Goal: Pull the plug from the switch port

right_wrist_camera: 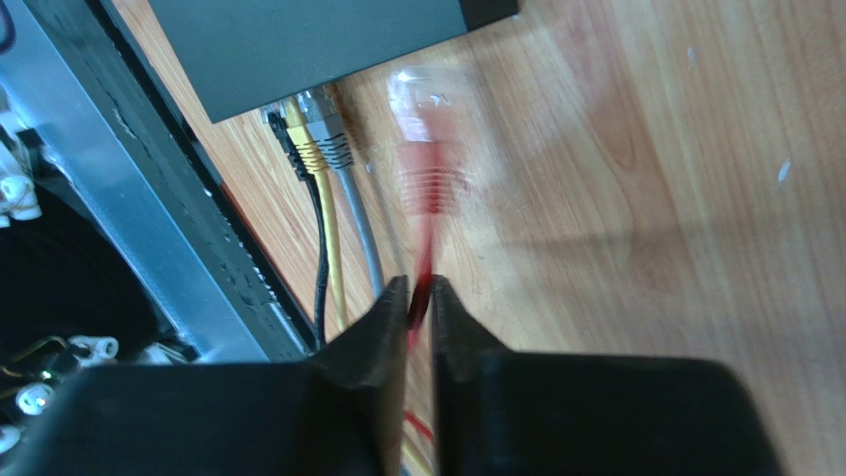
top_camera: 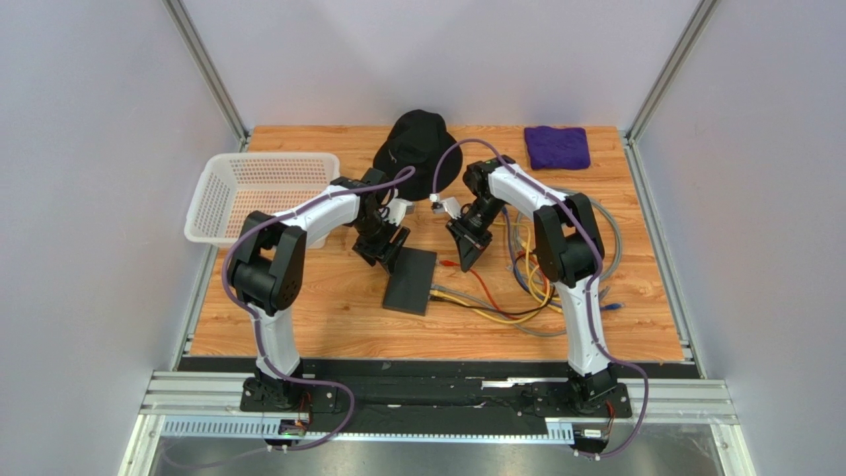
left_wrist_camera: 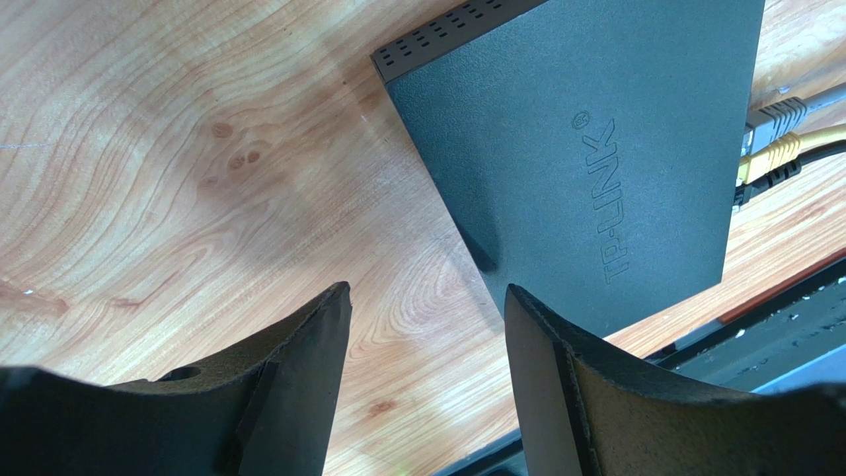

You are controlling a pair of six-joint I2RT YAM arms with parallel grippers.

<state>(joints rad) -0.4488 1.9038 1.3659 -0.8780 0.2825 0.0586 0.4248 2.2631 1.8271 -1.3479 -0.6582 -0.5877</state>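
Evidently unplugged: right gripper (right_wrist_camera: 419, 283) jaws pinch the red cable (right_wrist_camera: 426, 248) just behind its plug (right_wrist_camera: 425, 149), now clear of the switch (right_wrist_camera: 298, 40) lying flat on the table (top_camera: 328, 317), while left gripper (left_wrist_camera: 427, 290) jaws stand spread over the switch's edge, probably to brace it.
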